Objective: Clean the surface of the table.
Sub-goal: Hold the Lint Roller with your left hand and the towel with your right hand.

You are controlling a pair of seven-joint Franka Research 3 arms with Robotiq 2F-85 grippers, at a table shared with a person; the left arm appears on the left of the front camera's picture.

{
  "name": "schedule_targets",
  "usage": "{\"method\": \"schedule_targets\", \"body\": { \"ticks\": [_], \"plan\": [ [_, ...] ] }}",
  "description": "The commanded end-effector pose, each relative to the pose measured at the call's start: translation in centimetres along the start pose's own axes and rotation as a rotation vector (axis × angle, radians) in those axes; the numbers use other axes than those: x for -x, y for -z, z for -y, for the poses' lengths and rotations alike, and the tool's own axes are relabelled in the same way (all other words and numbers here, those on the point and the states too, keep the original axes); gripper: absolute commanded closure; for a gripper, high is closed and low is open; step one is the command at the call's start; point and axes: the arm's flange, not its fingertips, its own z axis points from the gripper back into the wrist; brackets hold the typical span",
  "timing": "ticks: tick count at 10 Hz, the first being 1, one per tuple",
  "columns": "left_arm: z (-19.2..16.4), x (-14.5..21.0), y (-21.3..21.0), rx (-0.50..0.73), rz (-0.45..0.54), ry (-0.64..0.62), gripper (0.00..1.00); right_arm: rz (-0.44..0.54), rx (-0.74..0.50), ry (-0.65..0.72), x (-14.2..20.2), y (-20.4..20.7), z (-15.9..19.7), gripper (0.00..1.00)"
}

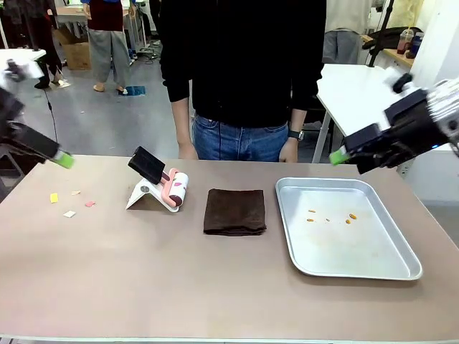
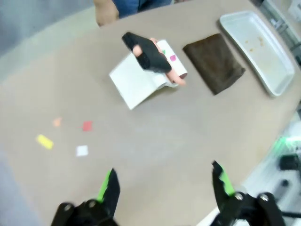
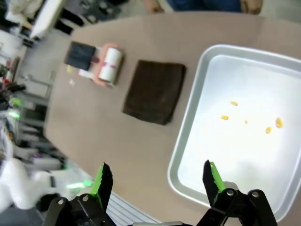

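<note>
Left gripper (image 2: 164, 181) was held open and empty above the tabletop's (image 1: 143, 272) left end, near small coloured scraps (image 1: 69, 213); right gripper (image 3: 157, 176) was likewise spread wide, empty, above the metal tray (image 1: 337, 247) at the right end.

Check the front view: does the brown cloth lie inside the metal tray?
No, the folded brown cloth lies on the bare table, beside the tray and apart from it.

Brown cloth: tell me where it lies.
In the front view the brown cloth lies flat at the middle of the table, between the lint roller on the left and the silver tray on the right.
</note>
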Motion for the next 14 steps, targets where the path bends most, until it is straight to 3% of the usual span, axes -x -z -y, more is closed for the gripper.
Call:
{"method": "schedule_targets", "body": {
  "ticks": [1, 4, 8, 9, 10, 11, 14],
  "plan": [
    [-6.1, 5.0, -2.9, 0.240, 0.181, -0.117, 0.00, 0.115, -0.148, 0.127, 6.9, -2.5, 5.2, 0.00],
    [-12.2, 11.4, -6.3, 0.412, 0.472, -0.320, 0.00, 0.263, -0.318, 0.333, 10.6, -5.9, 12.4, 0.00],
    [-11.6, 13.7, -3.6, 0.419, 0.580, -0.506, 0.00, 0.388, -0.489, 0.519, 15.5, -7.0, 23.5, 0.00],
    [-11.3, 13.6, -2.6, 0.415, 0.581, -0.565, 0.00, 0.433, -0.484, 0.530, 16.2, -6.4, 24.6, 0.00],
    [-11.0, 13.5, -2.2, 0.386, 0.582, -0.636, 0.00, 0.377, -0.424, 0.526, 8.5, -12.9, 24.7, 0.00],
    [-14.3, 13.6, -4.9, 0.428, 0.581, -0.545, 0.00, 0.377, -0.424, 0.526, 8.5, -12.9, 24.7, 0.00],
    [-14.3, 13.6, -4.9, 0.428, 0.581, -0.545, 0.00, 0.377, -0.424, 0.526, 8.5, -12.9, 24.7, 0.00]
  ]
}}
